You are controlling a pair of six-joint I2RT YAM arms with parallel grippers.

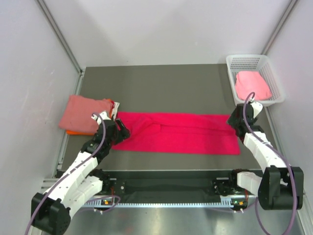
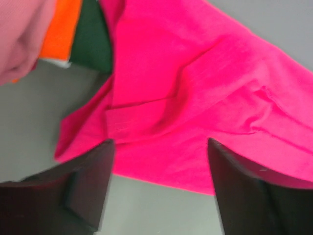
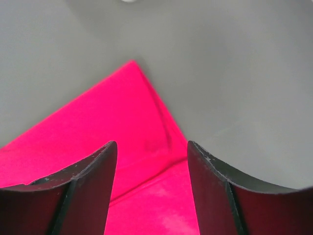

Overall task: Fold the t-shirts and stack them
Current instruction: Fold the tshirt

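Dark and blurred at the bottom of each wrist view, my jaws stand apart. My left gripper (image 2: 161, 147) is spread over the left end of the crimson-pink t-shirt (image 2: 205, 83) and my right gripper (image 3: 151, 147) is spread over its right-hand corner; neither pinches any cloth. Only the top view shows the whole shirt, lying as a long flat band across the table (image 1: 171, 83) between my two arms. My left wrist view shows what that one blurs: ridges and creases in the cloth just ahead of the jaws. It also shows the salmon t-shirt (image 2: 19, 39) and the orange t-shirt (image 2: 61, 29) at its upper left. From above, the salmon one lies folded on the orange one, just beside the crimson shirt's left end. The light pink t-shirt (image 1: 252, 84), bunched in the white mesh basket (image 1: 244, 61) at the far right corner, appears from above alone. My right wrist view shows only the corner on grey table.
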